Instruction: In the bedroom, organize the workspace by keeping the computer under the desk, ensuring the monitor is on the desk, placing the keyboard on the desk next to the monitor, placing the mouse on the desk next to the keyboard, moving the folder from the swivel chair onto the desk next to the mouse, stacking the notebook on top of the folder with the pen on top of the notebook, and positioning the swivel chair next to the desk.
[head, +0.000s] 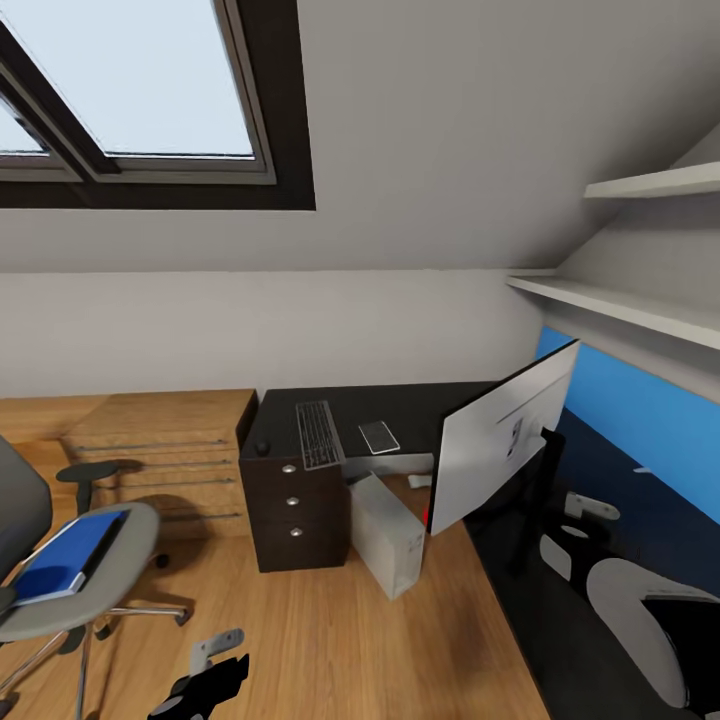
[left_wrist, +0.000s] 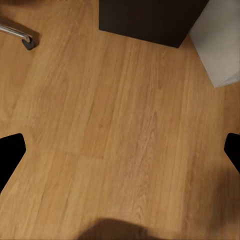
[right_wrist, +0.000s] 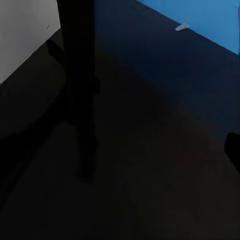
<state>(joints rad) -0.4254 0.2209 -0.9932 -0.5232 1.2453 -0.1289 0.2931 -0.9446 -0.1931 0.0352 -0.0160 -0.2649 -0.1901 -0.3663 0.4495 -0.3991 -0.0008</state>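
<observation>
Left gripper (left_wrist: 120, 150) spread wide, black fingertips (left_wrist: 10, 152) at the frame edges in the left wrist view, holding nothing, over the wood-plank floor (left_wrist: 115, 125). Right gripper (head: 585, 515) hangs over the desk's matte black top beside the monitor stand; can't tell if its jaws are spread or pressed together. In the right wrist view one dark fingertip (right_wrist: 233, 147) shows at the edge, thin black stand (right_wrist: 82, 90) ahead.

Monitor (head: 500, 440) on the desk (head: 400, 405), silver-grey back facing the camera, red dot at a lower corner. Flat light-grey keyboard (head: 318, 434) lies on the desk's far leg above the three round-knobbed drawers (head: 293, 500). Light-grey boxy computer (head: 388, 535) stands on the floor just beside the drawers, under the desk edge. Blue folder (head: 72, 553) lies flat on the grey upholstered seat of the swivel chair (head: 60, 590), well apart from the desk.
</observation>
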